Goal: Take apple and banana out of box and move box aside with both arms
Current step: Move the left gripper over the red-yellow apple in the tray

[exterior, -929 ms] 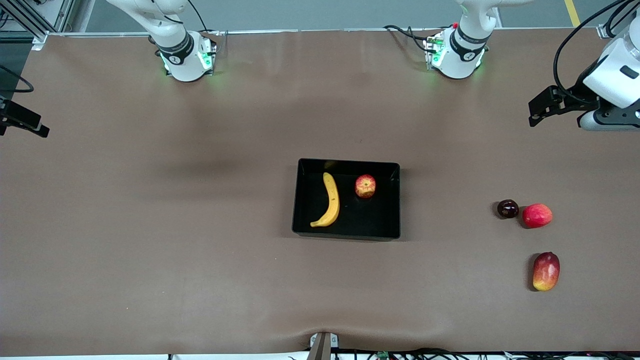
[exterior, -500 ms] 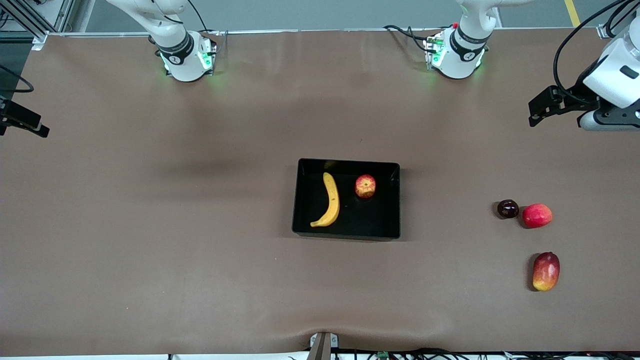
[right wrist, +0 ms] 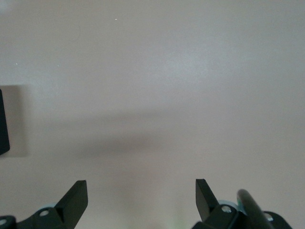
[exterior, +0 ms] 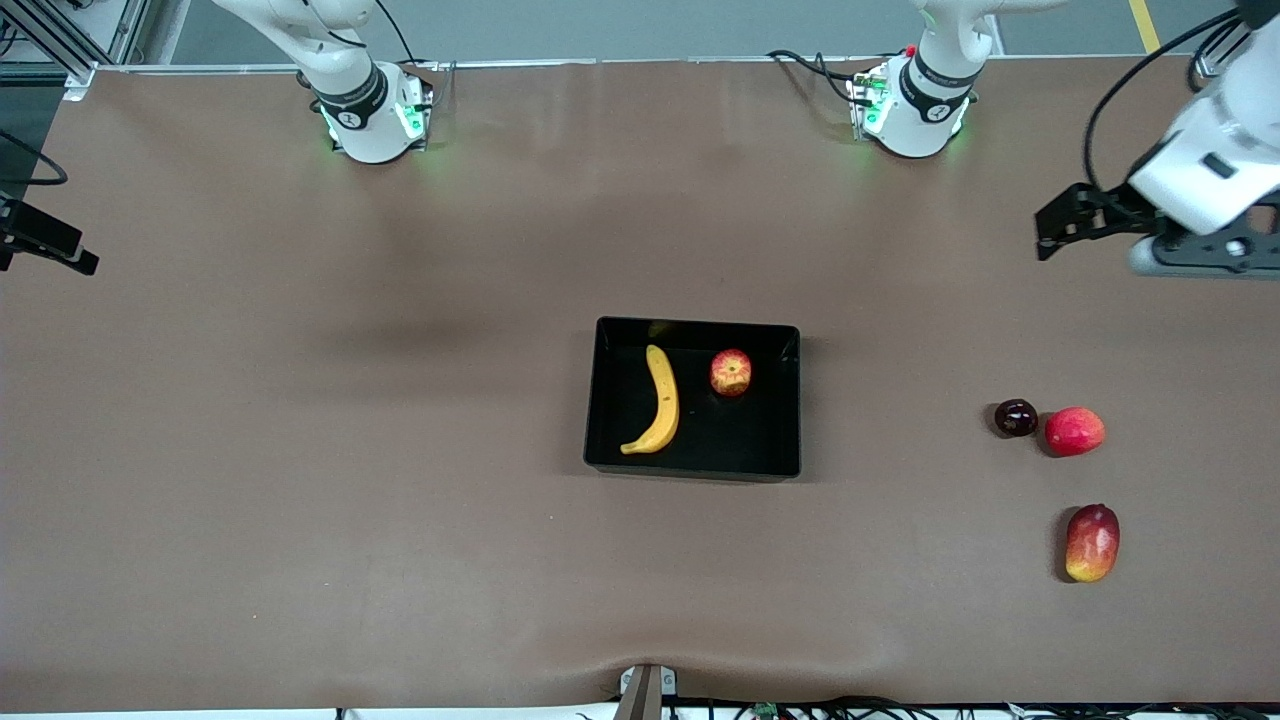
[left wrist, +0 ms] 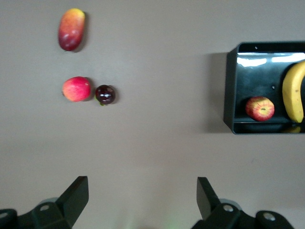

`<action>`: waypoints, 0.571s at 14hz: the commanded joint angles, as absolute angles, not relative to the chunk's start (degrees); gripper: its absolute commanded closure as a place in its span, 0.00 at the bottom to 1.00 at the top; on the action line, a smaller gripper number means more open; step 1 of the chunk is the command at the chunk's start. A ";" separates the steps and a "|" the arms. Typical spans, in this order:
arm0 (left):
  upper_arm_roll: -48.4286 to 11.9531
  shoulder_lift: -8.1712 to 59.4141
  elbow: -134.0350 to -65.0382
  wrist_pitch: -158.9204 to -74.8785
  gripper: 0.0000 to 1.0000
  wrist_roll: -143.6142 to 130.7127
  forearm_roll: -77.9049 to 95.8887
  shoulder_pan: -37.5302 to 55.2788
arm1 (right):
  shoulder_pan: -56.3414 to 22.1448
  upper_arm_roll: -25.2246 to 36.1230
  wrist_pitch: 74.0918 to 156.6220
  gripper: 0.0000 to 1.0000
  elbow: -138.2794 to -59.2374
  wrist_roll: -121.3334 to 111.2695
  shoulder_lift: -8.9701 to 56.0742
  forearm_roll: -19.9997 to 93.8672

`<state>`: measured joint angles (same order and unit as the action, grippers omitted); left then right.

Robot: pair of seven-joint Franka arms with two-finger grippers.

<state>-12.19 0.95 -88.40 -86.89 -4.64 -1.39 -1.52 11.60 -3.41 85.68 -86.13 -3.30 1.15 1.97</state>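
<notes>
While both hands (left wrist: 138, 202) (right wrist: 138, 202) hang open, glossy black box (exterior: 692, 466) holds yellow banana (exterior: 660, 400), streaked apple (exterior: 731, 372)

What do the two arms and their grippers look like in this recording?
Both arms are white and rounded, with a dark grey band above each base and green lights glowing at the bases. Black cables trail from the left arm and from the right arm. The left gripper and the right gripper each have black, wedge-shaped fingers on a black body with silver screws.
</notes>
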 commanded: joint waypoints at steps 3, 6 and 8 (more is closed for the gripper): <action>-21.34 7.72 -87.01 -90.33 0.00 -14.73 -1.84 -1.41 | 12.83 -4.39 85.78 0.00 -85.87 -4.04 1.23 3.25; -24.69 11.68 -87.10 -94.56 0.00 -21.78 -1.85 -0.62 | 12.83 -4.39 85.69 0.00 -85.87 -4.04 1.23 3.25; -24.87 13.79 -87.01 -96.41 0.00 -25.73 -2.80 3.15 | 12.75 -4.39 85.69 0.00 -85.87 -4.04 1.23 3.25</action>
<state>-24.41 11.72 -88.42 -95.41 -22.15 -1.41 0.53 11.60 -3.54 85.68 -86.15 -3.32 1.17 2.04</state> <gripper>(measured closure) 0.000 0.000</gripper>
